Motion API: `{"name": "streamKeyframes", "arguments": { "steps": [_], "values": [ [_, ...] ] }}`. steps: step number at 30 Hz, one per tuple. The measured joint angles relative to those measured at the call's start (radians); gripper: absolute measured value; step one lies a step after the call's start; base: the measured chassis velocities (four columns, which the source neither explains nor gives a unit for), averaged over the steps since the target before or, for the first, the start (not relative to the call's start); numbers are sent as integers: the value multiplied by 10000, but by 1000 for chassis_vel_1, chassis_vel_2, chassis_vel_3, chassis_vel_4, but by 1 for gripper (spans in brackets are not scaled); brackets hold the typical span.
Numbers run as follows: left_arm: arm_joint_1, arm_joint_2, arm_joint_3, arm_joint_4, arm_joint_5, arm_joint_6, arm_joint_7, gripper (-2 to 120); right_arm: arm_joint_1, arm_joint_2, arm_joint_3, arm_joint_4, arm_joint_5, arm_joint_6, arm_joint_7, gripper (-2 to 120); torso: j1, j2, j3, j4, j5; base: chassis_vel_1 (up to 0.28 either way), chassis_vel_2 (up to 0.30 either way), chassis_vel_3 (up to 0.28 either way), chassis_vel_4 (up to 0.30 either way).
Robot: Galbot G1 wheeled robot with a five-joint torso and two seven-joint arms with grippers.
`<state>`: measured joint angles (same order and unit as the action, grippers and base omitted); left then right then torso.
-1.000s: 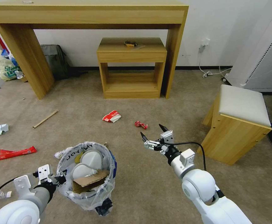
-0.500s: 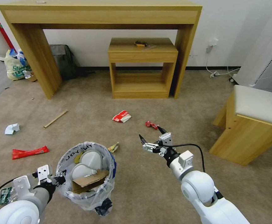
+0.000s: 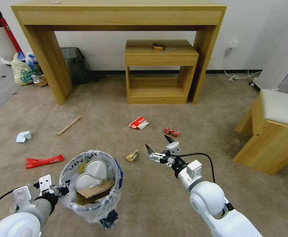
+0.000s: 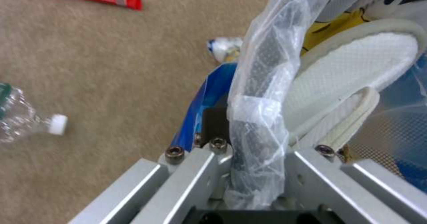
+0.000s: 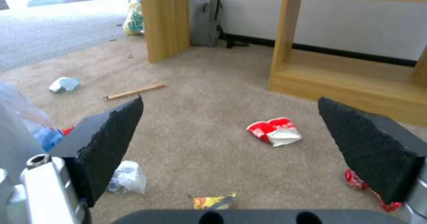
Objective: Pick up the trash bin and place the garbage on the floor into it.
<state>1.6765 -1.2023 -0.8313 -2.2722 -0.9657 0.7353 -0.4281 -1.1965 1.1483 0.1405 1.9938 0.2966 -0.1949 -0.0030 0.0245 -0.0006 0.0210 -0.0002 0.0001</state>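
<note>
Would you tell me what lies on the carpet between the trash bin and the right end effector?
A small yellow crumpled wrapper lies between the trash bin and the open right end effector, in the head view.

Head cam looks down on floor [image 3: 183, 112]; left wrist cam close — right wrist cam low, both share carpet.

The beige-brown short-pile carpet floor [image 3: 190, 112] carries a crumpled red-white carton [image 3: 138, 123], a small red wrapper [image 3: 171, 132], a long red wrapper [image 3: 44, 161], a thin wooden stick [image 3: 69, 125], a crumpled white tissue [image 3: 23, 136] and a yellowish scrap [image 3: 131, 155].
</note>
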Motion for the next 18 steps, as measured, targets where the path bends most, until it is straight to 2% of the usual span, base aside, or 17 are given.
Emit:
{"name": "streamKeyframes", "arguments": {
  "steps": [5,9,18],
  "values": [
    [-11,2,-5,42,2,0,52,0,44,6,20,-178,195,-10,13,100,0,1,0,-1,-2,114,124,-142,-134],
    [-4,-8,-7,59,10,0,84,0,53,50,17,-267,287,-13,18,100,0,0,0,0,-4,83,73,-47,-59],
    [94,-13,-109,28,22,0,177,0,69,159,-93,-359,415,-79,123,100,-1,0,0,-1,-1,-43,9,30,-21]
  ]
}}
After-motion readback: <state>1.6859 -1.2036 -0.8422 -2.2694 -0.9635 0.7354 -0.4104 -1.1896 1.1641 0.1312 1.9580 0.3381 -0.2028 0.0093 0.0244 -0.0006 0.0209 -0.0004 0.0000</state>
